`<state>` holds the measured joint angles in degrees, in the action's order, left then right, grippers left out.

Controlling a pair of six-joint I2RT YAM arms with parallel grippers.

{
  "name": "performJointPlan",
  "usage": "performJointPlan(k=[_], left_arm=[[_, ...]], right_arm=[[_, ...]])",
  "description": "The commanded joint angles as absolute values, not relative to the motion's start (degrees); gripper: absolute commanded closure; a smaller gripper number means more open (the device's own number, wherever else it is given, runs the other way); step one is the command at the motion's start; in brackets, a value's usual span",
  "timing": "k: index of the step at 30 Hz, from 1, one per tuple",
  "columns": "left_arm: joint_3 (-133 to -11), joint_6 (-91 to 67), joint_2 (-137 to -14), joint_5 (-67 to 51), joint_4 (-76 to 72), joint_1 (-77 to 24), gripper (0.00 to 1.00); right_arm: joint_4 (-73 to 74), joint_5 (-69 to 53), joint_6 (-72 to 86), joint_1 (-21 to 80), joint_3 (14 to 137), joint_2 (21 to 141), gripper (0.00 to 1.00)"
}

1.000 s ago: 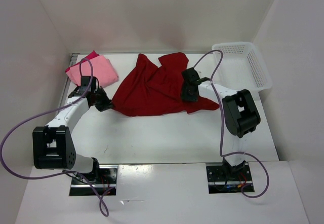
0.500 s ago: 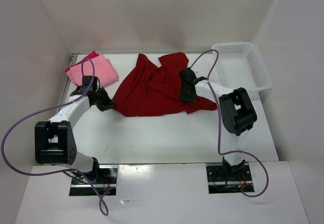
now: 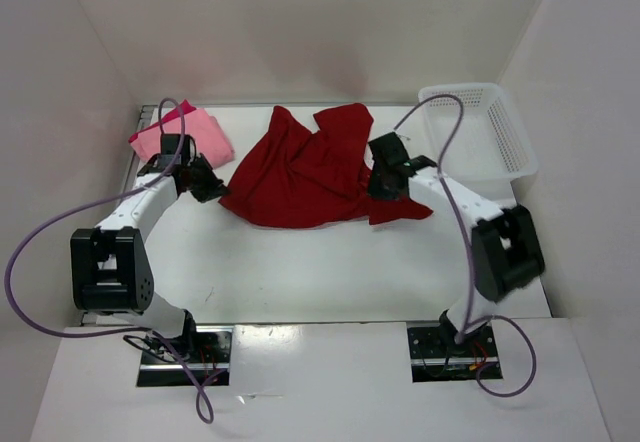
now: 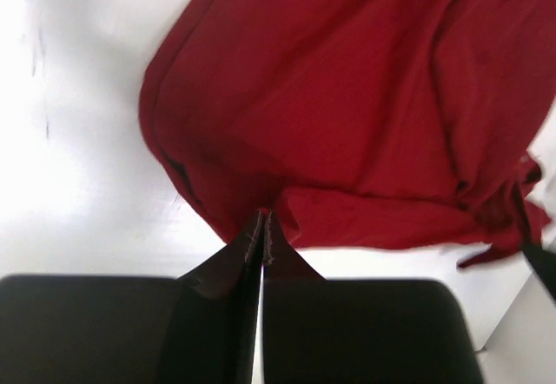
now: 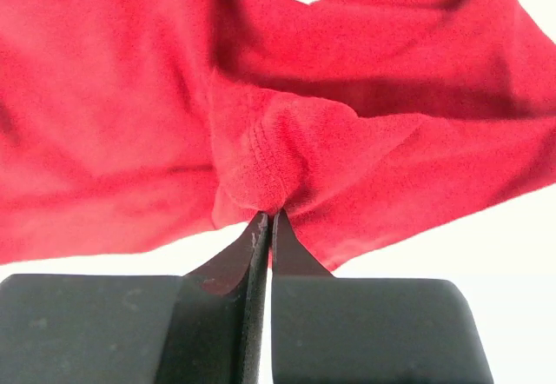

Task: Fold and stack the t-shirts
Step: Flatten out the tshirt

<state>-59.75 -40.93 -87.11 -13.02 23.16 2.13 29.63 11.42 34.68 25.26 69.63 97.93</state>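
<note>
The left gripper is closed tight, its two fingertips pressed together on the hem of the dark red shirt at that shirt's left corner. From its wrist camera the cloth fans away from the pinch, with a rolled edge running off to one side and white surface showing on the other. In the overhead view this gripper sits near the left edge of the tabletop, well back from the arm bases.

The right gripper is clamped too – a small bunched fold of the same shirt is caught between its fingertips, and the fabric puckers right at the pinch. That grip is on the shirt's right side, near a flap that trails out toward the right edge.

The dark red shirt lies spread but rumpled across the middle of the far half of the tabletop, between the two grippers. Its far end is creased into a couple of ridges and its near hem is uneven.

Just beyond the left gripper, in the far left corner, a light pink shirt lies folded – a sliver of a bright pink shirt shows along its far edge, so the two touch, though which lies on top is hard to tell.

A white lattice basket stands in the far right corner, apart from the red cloth.
</note>
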Motion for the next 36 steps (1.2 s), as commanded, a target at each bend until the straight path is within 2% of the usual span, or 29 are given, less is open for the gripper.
performJointPlan(k=[1, 7, 9, 11, 12, 15, 17, 22, 24, 27, 28, 31, 36], left_arm=[[-63.8, -41.9, -88.5, -14.5, 21.2, 3.2, 1.00], [-63.7, -42.5, -89.1, -16.2, 20.0, 7.6, 1.00], [-63.7, -43.0, -89.7, -16.8, 20.0, 9.6, 1.00], [-63.2, -43.0, -89.7, -18.0, 19.5, 11.0, 1.00], [-63.2, -43.6, -90.3, -18.7, 19.5, 12.4, 1.00], [-62.5, -44.1, -90.3, -20.0, 19.0, 14.0, 1.00], [-61.8, -44.1, -90.3, -20.0, 18.5, 14.0, 1.00], [-59.9, -44.1, -88.6, -20.0, 18.5, 14.5, 1.00], [-59.0, -44.1, -87.2, -20.0, 18.5, 15.0, 1.00], [-56.4, -44.1, -84.6, -20.6, 18.5, 15.0, 1.00], [-54.9, -43.6, -83.6, -20.6, 18.5, 15.0, 1.00], [-53.3, -42.4, -81.7, -19.9, 20.4, 15.0, 1.00], [-51.3, -41.8, -77.4, -16.0, 22.1, 14.4, 1.00]], right_arm=[[34.3, 8.5, 39.1, 25.4, 62.1, 84.4, 1.00], [40.2, -5.3, 50.7, 26.5, 43.0, 62.4, 1.00], [42.4, -8.5, 53.1, 27.1, 41.1, 58.1, 0.98], [45.2, -10.0, 54.4, 27.7, 41.1, 55.0, 0.85], [46.4, -10.5, 54.4, 27.7, 41.7, 55.0, 0.69], [49.7, -7.9, 52.3, 27.7, 45.3, 55.6, 0.49], [48.2, -5.7, 49.8, 26.2, 47.7, 57.1, 0.46], [33.0, -4.7, 48.2, 20.7, 45.7, 68.5, 0.46], [27.6, -3.3, 48.2, 19.3, 46.2, 74.2, 0.50], [23.0, 1.6, 45.8, 16.0, 48.2, 79.9, 0.66], [21.7, 1.6, 45.1, 15.2, 49.0, 84.6, 0.78], [20.0, 1.6, 43.4, 14.5, 55.5, 95.2, 0.93], [17.8, -1.1, 42.2, 14.0, 70.1, 108.7, 0.99]])
